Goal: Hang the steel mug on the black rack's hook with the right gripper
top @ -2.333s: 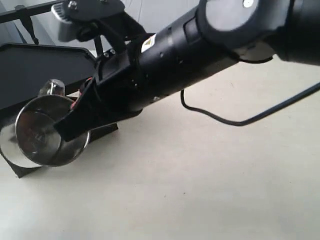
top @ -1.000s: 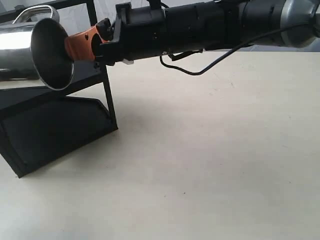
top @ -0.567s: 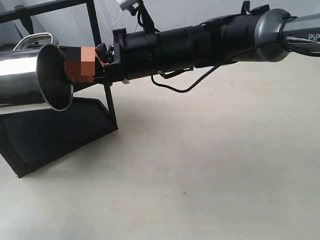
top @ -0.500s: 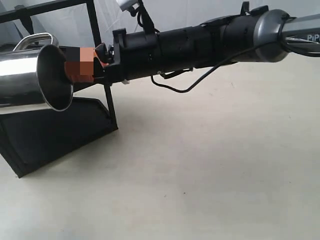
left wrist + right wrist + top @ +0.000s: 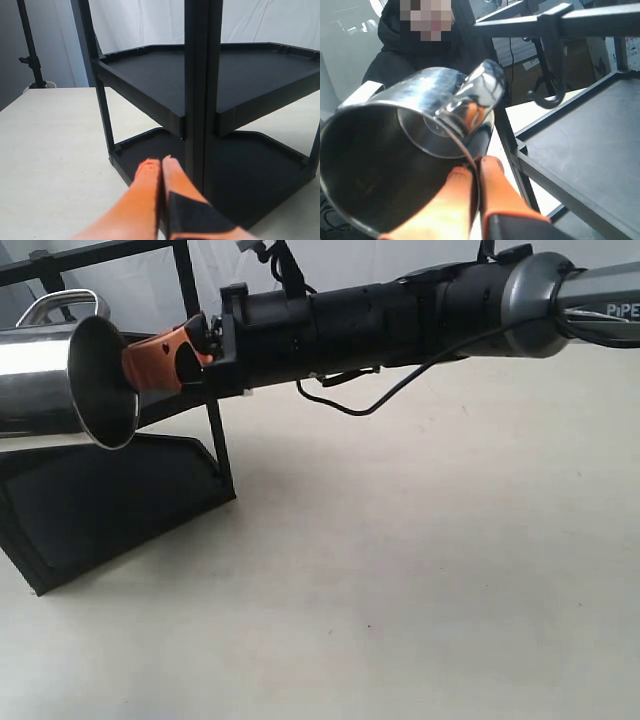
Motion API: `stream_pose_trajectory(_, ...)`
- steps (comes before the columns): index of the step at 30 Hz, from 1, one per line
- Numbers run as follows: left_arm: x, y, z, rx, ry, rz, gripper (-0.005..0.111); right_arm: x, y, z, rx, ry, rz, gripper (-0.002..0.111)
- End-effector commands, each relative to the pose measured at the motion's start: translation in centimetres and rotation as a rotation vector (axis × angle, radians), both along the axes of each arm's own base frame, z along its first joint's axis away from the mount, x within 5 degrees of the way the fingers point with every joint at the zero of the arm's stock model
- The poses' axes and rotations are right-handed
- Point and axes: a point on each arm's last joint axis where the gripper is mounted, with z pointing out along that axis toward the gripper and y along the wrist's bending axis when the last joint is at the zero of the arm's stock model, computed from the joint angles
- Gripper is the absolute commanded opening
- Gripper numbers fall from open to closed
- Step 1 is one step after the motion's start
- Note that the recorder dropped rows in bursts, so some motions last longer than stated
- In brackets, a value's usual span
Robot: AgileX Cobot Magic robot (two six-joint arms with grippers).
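Your right gripper (image 5: 475,172), the orange-fingered one on the thick black arm, is clamped on the rim wall of the small mirror-polished steel mug (image 5: 395,150), one finger inside and one outside. The mug is held on its side, in the air beside the matte black two-tier metal rack (image 5: 110,490), level with its upper shelf. Its loop handle (image 5: 480,92) faces up, near the black hook (image 5: 547,97) under the top bar but not yet on it. Expect a light, rigid, slippery object: polished steel on a thin rim pinch may pivot, so keep the grip firm. Your left gripper (image 5: 161,167) is closed on nothing, pointing at a rack post.
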Motion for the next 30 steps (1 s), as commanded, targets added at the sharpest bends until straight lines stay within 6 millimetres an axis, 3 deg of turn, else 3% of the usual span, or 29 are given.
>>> stream_pose_trajectory(1, -0.03, 0.0, 0.14, 0.001, -0.011, -0.001, 0.002, 0.35, 0.06, 0.12, 0.027, 0.005, 0.0, -0.001)
stream_pose_trajectory(30, -0.03, 0.0, 0.14, 0.001, -0.011, -0.001, 0.002, 0.8, 0.13, -0.2, 0.0, -0.009, -0.048, -0.001)
